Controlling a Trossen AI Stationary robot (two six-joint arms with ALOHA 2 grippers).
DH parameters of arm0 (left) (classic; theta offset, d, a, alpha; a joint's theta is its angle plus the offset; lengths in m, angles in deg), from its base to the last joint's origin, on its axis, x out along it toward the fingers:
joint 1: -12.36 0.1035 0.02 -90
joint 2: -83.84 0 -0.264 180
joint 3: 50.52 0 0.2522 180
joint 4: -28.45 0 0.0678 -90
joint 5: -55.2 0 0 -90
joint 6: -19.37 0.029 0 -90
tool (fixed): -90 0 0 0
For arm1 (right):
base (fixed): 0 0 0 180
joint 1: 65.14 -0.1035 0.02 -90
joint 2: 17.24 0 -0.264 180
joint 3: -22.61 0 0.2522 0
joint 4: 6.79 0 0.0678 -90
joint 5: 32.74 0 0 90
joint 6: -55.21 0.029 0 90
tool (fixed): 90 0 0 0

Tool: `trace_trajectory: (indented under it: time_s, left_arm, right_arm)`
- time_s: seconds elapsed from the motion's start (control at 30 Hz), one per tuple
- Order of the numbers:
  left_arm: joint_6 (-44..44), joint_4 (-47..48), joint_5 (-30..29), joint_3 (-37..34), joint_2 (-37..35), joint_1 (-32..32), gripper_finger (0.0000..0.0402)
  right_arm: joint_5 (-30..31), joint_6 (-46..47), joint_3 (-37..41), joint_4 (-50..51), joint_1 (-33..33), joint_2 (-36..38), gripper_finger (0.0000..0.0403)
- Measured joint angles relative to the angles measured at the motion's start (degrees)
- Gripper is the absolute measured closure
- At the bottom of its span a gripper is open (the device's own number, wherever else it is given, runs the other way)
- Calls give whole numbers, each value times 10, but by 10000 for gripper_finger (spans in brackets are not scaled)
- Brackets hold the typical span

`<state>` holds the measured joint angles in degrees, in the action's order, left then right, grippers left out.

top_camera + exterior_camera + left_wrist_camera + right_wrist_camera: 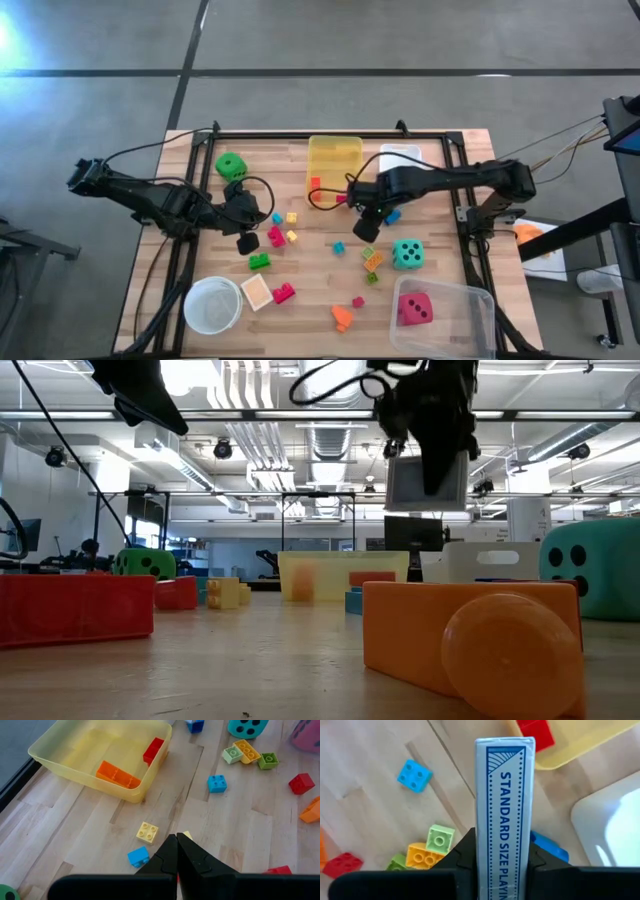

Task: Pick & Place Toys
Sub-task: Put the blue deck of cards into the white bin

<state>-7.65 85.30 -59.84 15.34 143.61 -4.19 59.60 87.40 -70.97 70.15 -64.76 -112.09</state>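
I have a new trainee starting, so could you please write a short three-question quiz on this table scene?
1. True or false: the right end effector is clamped on a box printed with "STANDARD SIZE".
2. Which colours are the two blocks inside the yellow bin? A) orange and red B) blue and green C) pink and yellow
3. Fill in: the pink-red die lies inside the ____ bin.

Key
1. True: it holds the card box upright between its fingers.
2. A: the orange block and the red block.
3. Clear: the clear bin, at the table's near right corner.
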Motion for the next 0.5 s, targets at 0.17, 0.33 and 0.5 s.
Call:
trace_trajectory:
  time_s: [0.17, 0.33, 0.5]
  left_arm:
    - [0, 0, 0, 0, 0, 0, 401]
    - [0, 0, 0, 0, 0, 0, 401]
    - [0, 0, 0, 0, 0, 0, 401]
  right_arm:
    - [41, -3, -40, 63, 1, 9, 345]
    - [82, -3, -69, 112, 4, 17, 345]
    - [88, -3, -71, 119, 19, 34, 345]
